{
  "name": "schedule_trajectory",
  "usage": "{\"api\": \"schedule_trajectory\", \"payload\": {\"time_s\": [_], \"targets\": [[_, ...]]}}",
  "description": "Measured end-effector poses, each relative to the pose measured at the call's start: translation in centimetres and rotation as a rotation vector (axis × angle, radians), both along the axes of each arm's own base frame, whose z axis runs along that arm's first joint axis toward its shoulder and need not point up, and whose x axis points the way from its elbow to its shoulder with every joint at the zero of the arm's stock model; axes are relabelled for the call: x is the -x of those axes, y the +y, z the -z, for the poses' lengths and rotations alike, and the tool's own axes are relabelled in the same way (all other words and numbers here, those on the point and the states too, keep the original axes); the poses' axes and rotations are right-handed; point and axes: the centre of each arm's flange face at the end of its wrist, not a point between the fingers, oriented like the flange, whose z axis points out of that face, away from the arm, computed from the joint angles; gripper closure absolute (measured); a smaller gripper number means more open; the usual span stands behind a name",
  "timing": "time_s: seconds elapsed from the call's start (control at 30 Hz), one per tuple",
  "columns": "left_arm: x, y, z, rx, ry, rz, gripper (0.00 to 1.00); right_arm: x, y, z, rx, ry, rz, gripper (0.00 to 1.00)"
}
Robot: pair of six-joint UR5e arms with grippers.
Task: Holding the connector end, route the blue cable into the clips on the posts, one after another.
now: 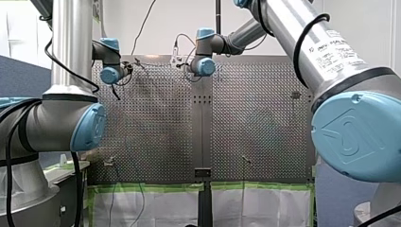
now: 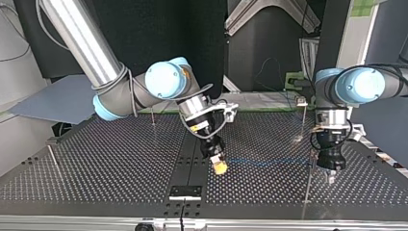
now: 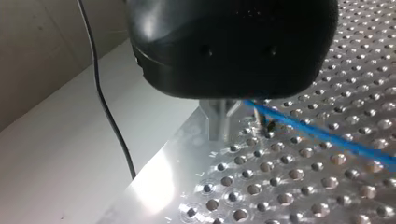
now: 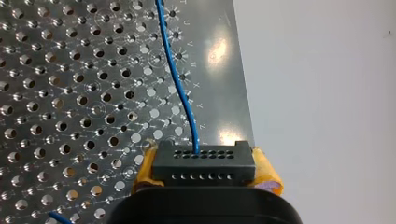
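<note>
Writing first: along the tabletop [image 4: 56, 93] edge in the right wrist view a row of etched letters runs beside the holes, U, V, W, X, Y, Z readable. My right arm [image 1: 302, 42] carries a white label [image 1: 338, 52] in the front view, its print too small for me to read. The left wrist view shows faint etched marks near the plate's corner that I can't make out. My right end effector [image 2: 220, 166] sits low near the tabletop's middle strip in the top view, tilted, its yellow pads [image 4: 266, 175] clamped on either side of the black connector [image 4: 204, 161], a block with two rows of small holes. The blue cable [image 4: 180, 84] leaves the connector's top face and runs away over the perforations close to the lettered edge. In the top view it lies as a thin line low across the tabletop from my right end effector toward my left end effector [image 2: 331, 178], which points straight down near the view's right, just beside a thin post [image 2: 308, 185]. In the left wrist view its metal fingers [image 3: 218, 119] look pressed together just over the plate, with the cable emerging right beside them; I can't tell whether they pinch it. More posts [image 2: 153, 115] stand well apart around the tabletop. A thin black lead [image 3: 105, 102] hangs off to the side, beyond the plate.
</note>
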Motion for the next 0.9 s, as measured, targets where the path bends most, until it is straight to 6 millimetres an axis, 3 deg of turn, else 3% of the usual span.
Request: {"api": "schedule_trajectory", "payload": {"time_s": [0.07,0.1,0.17,0.2,0.27,0.33,0.9], "targets": [[0.1,0.0,0.2,-0.001,0.013,-0.009,0.57,0.0,0.0,0.1,-0.002,0.002,0.000,1.00],[0.1,0.0,0.2,-0.002,0.016,-0.013,0.57,0.0,0.0,0.1,-0.003,0.003,0.000,1.00],[0.2,-0.1,0.2,-0.006,0.019,-0.018,0.33,0.1,0.0,0.1,-0.004,0.004,0.000,1.00],[0.2,-0.2,0.3,-0.008,0.020,-0.019,0.33,0.1,-0.1,0.1,-0.004,0.005,0.000,1.00],[0.2,-0.2,0.3,-0.009,0.023,-0.022,0.06,0.1,-0.1,0.1,-0.005,0.005,0.001,1.00],[0.3,-0.2,0.4,-0.007,0.033,-0.031,0.00,0.1,-0.1,0.2,-0.005,0.006,0.001,1.00],[2.9,-1.5,0.3,-0.092,0.164,-0.130,0.00,0.1,-0.1,0.2,-0.006,0.009,0.000,1.00]]}}
